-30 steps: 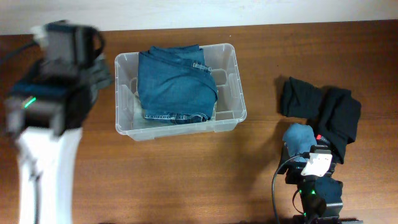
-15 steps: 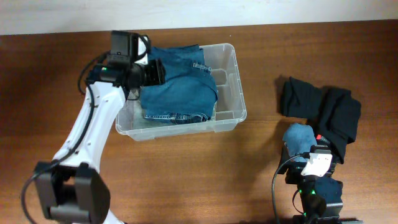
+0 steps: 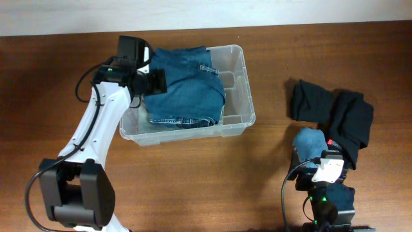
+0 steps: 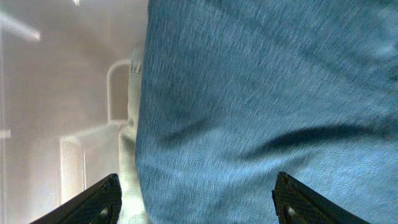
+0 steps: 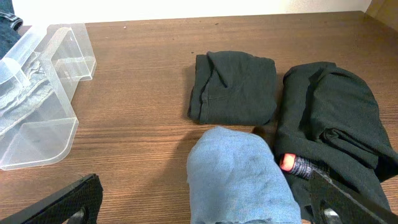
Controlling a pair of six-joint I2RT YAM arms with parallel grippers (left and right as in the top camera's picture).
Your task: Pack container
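The clear plastic container [image 3: 237,87] stands at the table's upper middle with folded blue jeans [image 3: 183,87] inside. My left gripper [image 3: 154,80] is open over the container's left side, just above the jeans [image 4: 261,106]; the container's clear wall [image 4: 81,99] shows to the left. My right gripper [image 5: 199,208] is open, held above the table's front right, over a rolled light blue cloth [image 5: 239,177], not closed on it. The container's corner [image 5: 43,93] shows in the right wrist view.
Two folded black garments [image 3: 312,100] [image 3: 353,122] lie on the right; the light blue cloth [image 3: 310,145] lies in front of them. A small red-tipped black object [image 5: 297,164] sits beside the blue cloth. Bare wooden table [image 3: 193,187] lies in front of the container.
The left arm swung from the table's left side over the container, and its gripper now sits above the jeans. The right arm has not moved.
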